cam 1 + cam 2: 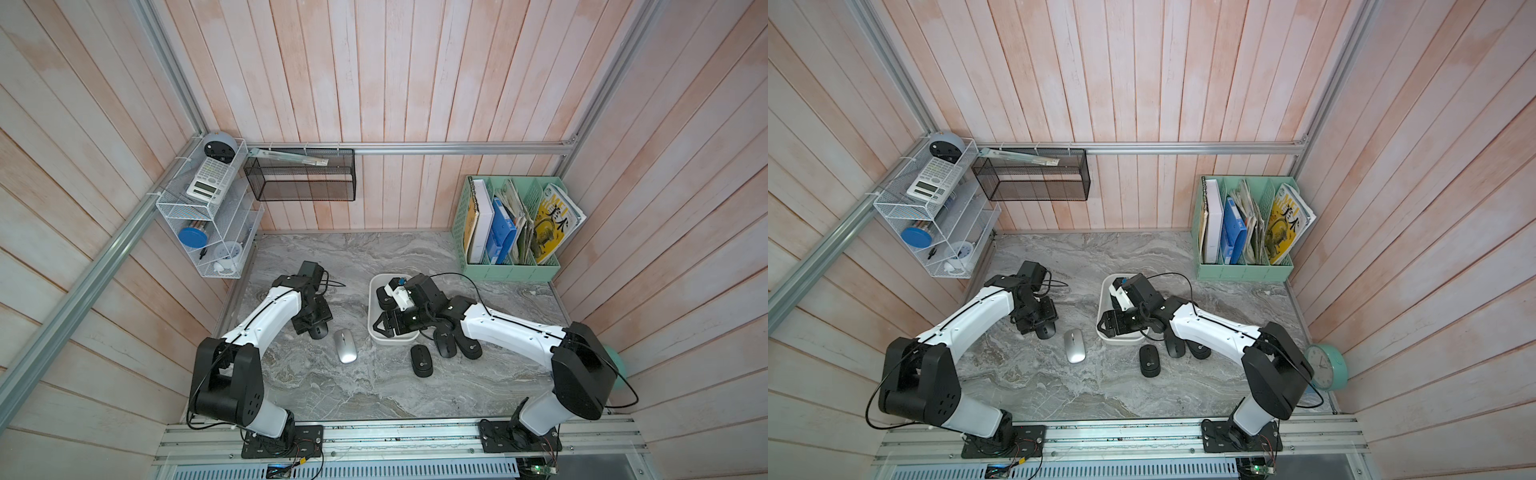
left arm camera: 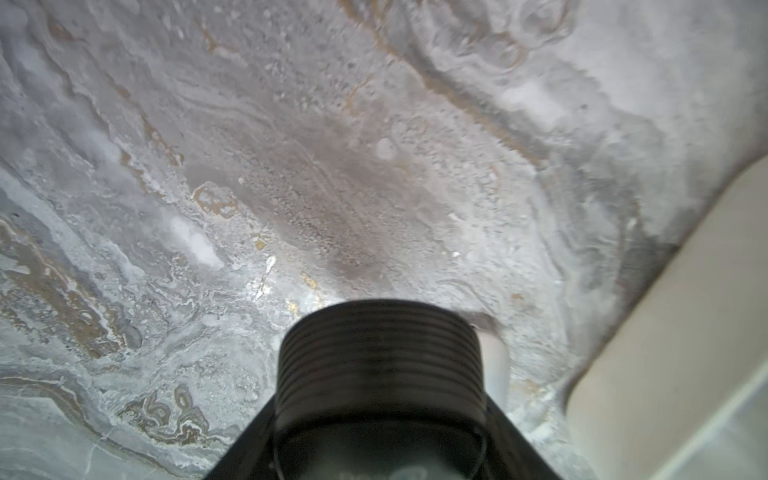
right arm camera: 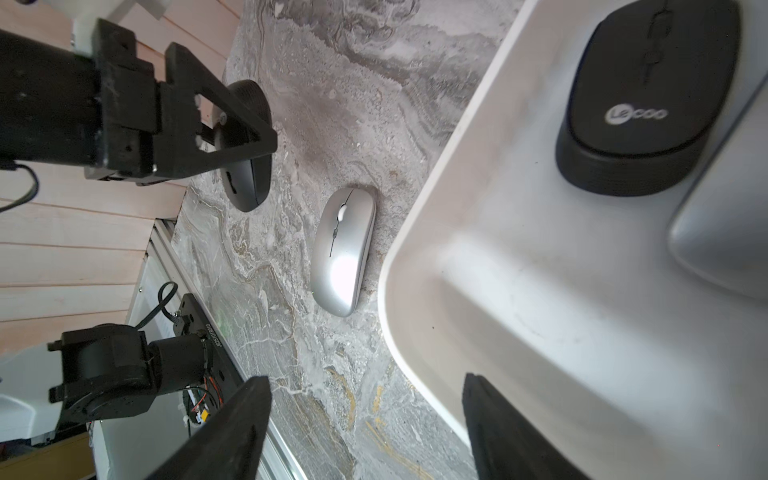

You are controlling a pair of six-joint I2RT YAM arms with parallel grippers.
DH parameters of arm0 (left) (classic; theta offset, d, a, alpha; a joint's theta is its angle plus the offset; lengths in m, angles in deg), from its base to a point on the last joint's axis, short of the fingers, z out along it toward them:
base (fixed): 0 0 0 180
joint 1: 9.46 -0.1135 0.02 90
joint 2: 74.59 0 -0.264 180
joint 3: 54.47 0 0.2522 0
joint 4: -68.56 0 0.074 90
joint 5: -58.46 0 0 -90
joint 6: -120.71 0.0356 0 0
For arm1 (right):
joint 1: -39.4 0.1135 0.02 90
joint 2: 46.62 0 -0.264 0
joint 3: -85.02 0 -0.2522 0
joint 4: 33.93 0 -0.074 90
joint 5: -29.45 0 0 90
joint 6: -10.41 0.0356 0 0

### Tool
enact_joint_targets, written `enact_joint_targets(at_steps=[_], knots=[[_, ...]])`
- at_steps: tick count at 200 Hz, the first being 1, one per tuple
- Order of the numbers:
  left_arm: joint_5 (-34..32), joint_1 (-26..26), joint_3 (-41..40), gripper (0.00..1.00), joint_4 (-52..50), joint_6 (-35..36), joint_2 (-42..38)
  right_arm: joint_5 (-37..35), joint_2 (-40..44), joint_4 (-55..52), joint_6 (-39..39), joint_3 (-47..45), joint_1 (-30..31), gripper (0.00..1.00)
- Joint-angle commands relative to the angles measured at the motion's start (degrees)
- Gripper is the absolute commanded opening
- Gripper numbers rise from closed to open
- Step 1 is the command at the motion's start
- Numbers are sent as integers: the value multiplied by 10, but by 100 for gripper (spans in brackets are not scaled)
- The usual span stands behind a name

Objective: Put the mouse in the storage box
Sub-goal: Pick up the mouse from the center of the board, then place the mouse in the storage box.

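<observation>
Presently my right hand (image 3: 365, 380) gapes empty over the storage box (image 3: 519, 299); left hand (image 1: 309, 325) holds black mouse (image 3: 245, 183), lifted off the table.

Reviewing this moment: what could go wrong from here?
The right gripper hangs open over the storage box, so the left gripper could collide with it when bringing a mouse in. Its fingers straddle the box rim; lowering could knock the box. The black mouse at the left gripper looks tilted on its edge; it might slip.

A mouse (image 3: 648, 104), perhaps two, lies in the storage box (image 3: 519, 270), another mouse (image 3: 343, 249) beside.
</observation>
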Motion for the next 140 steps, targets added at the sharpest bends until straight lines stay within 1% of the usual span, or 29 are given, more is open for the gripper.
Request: enact_joint_targets(at_steps=[1,22,46,66,94,125,140], knots=[[22,31,50,54,-19,-6,1,5,18,13,0,-22,-50,79],[55,69,101,54,-13,-16,31,61,16,59,31,-47,-102,79],[81,111,157,54,-6,-25,72,80,22,73,41,-65,-140,79],[96,144,204,54,-6,-27,112,80,39,67,37,-80,-160,79],[115,181,250,54,-2,-33,163,59,77,47,33,-106,-196,79],[130,213,284,54,8,-42,207,39,119,28,29,-135,-228,79],[141,223,295,54,17,-49,228,38,133,16,20,-141,-231,79]])
